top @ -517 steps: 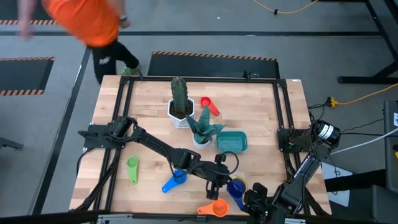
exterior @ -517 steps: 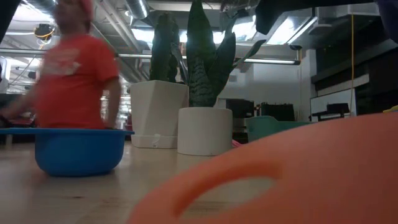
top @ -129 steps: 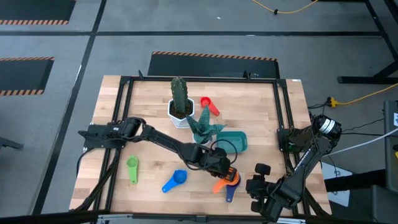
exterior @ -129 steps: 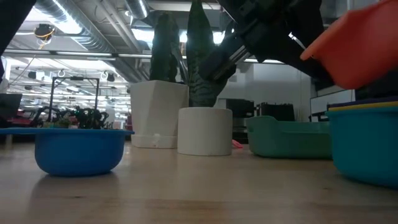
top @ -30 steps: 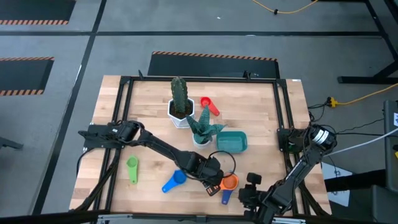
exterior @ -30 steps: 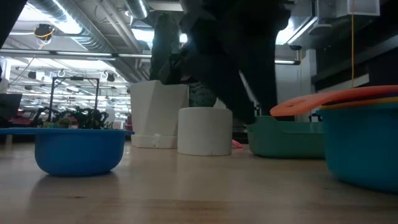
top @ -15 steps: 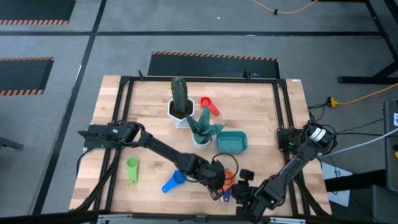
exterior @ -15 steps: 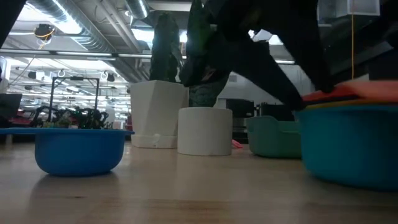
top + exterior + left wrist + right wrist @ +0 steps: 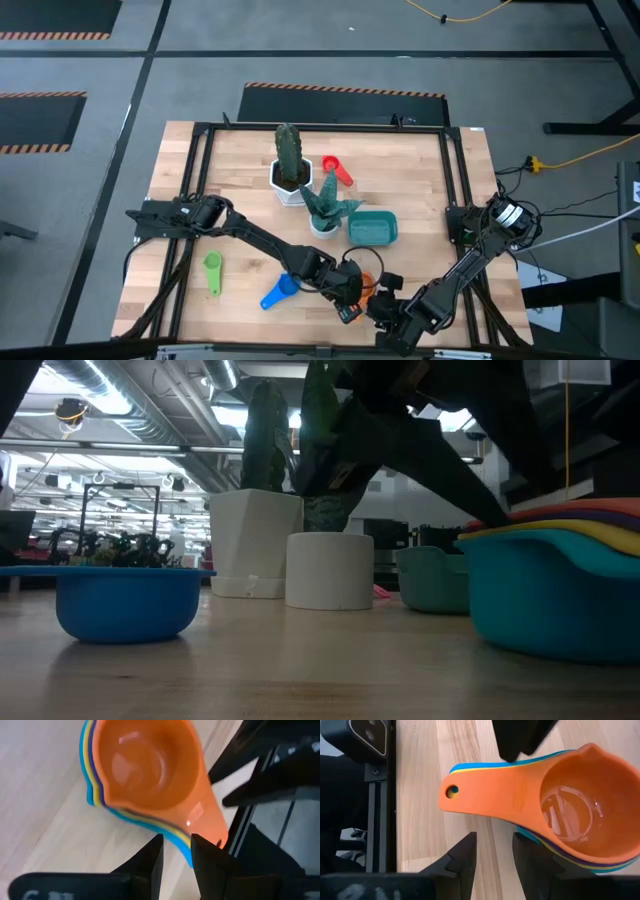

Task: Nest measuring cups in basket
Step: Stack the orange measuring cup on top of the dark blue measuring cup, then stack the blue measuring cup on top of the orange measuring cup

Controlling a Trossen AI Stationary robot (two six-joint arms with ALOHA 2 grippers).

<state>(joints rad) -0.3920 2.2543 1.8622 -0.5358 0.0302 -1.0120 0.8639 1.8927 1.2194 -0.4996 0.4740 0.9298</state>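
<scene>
A stack of nested measuring cups (image 9: 368, 289), orange on top of yellow, purple and blue, rests on the table near its front edge (image 9: 550, 600). My left gripper (image 9: 176, 842) reaches in from the left. Its fingers are a little apart, with their tips at the side edge of the stacked handles (image 9: 172, 836). My right gripper (image 9: 494, 842) comes from the right, open, just short of the stack (image 9: 570, 795); bare wood shows between its fingers. The teal basket (image 9: 372, 228) stands behind the stack. My left gripper slants down from the table's left, its fingertips (image 9: 159, 840) at the blue and yellow edge of the handles (image 9: 186, 851); I cannot tell whether they touch it. My right gripper slants down from the right with one fingertip (image 9: 520, 837) close under the blue cup's rim (image 9: 526, 830); I cannot tell whether it touches.
Loose cups lie about: a green one (image 9: 212, 272) at the left, a blue one (image 9: 280, 290) left of the stack, a red one (image 9: 338, 170) at the back. A white cactus pot (image 9: 289, 180) and a round white plant pot (image 9: 325, 218) stand to the left of the basket.
My right gripper has moved toward the table's left, up to the stack. My left gripper has turned a lot. The stack has slid slightly along the table and turned; in the low view it now sits farther left, with its handles showing to the right.
</scene>
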